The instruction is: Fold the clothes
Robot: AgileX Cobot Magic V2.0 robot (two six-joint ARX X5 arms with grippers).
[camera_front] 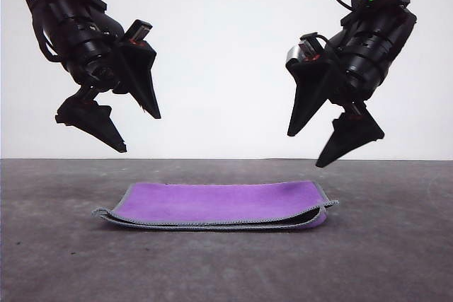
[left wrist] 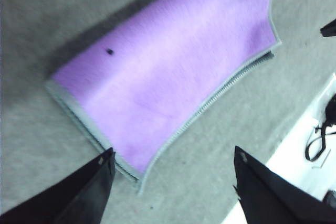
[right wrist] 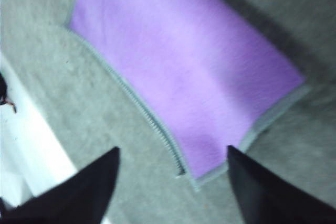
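Cloth: small purple soft cloth with grey stitched edging [camera_front: 219,204], folded once, lying below both sets of fingers.
Fingers: left gripper [camera_front: 141,132] and right gripper [camera_front: 304,150] spread apart, empty.
Risk: top layer could be dragged askew if only one layer is pinched.

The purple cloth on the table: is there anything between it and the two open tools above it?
Nothing visible. The left tool and the right tool hang open above the folded cloth, with only free air between.
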